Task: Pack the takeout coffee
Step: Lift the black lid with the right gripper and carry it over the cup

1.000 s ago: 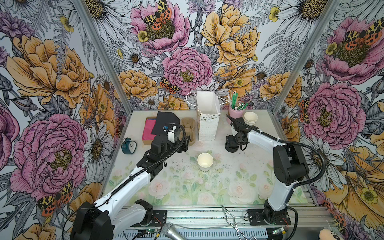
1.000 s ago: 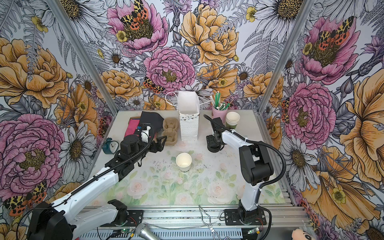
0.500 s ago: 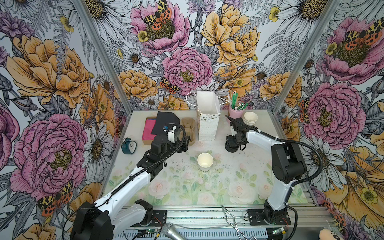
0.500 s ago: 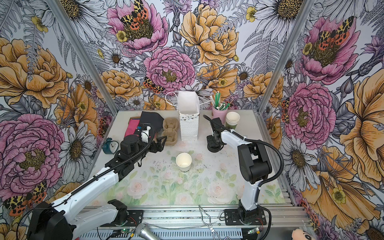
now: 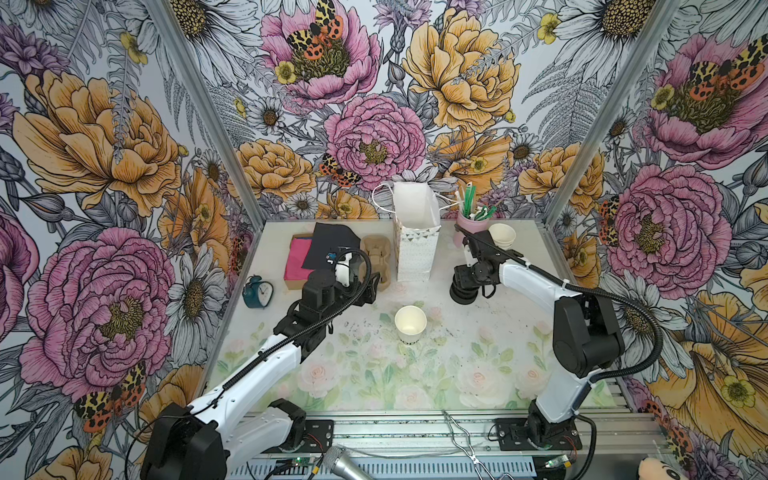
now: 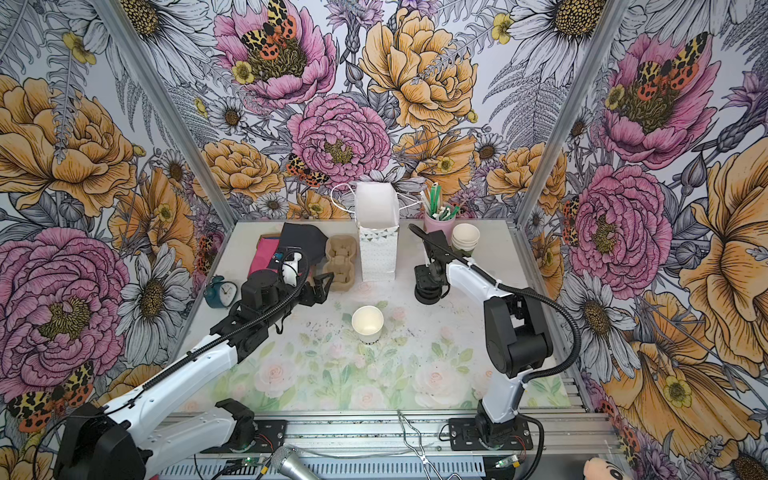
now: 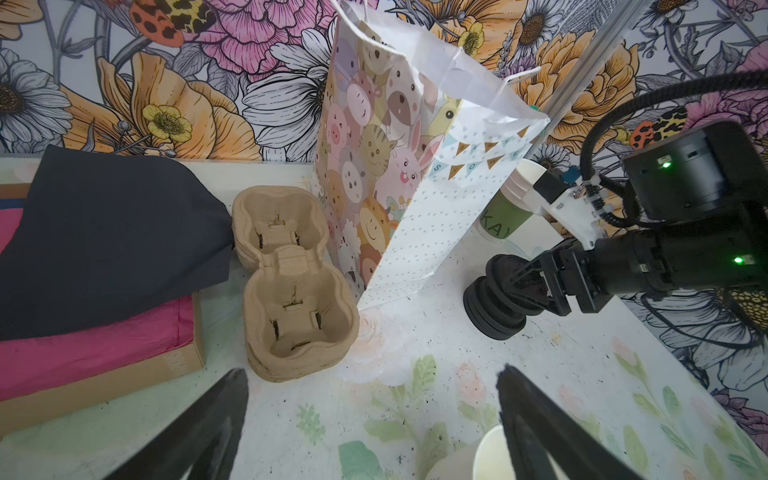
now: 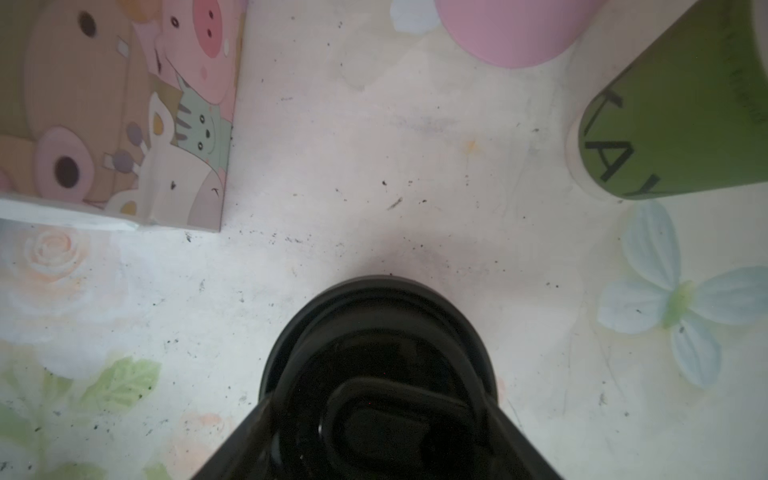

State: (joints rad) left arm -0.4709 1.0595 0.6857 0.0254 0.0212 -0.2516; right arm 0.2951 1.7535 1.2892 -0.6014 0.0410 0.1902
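Note:
The takeout coffee (image 5: 410, 325) (image 6: 367, 320) is a single whitish paper cup standing upright and lidless mid-table; its rim shows in the left wrist view (image 7: 490, 453). My left gripper (image 5: 370, 286) (image 7: 370, 374) hovers open behind and left of it, holding nothing. My right gripper (image 5: 465, 282) (image 8: 380, 403) reaches down over a stack of black lids (image 5: 463, 293) (image 7: 494, 307). Its fingers (image 7: 519, 282) press both sides of the top lid (image 8: 374, 332).
A cartoon-print gift bag (image 5: 415, 245) stands open at the back centre. Beside it lie a cardboard cup carrier (image 5: 376, 257) and a box of pink and black napkins (image 5: 316, 253). A pink straw pot (image 5: 469, 226), stacked cups (image 5: 502, 237) and a teal clock (image 5: 257, 291) are nearby.
The right gripper's fingers have drawn in around the top lid of the stack. The left arm and the cup have not moved.

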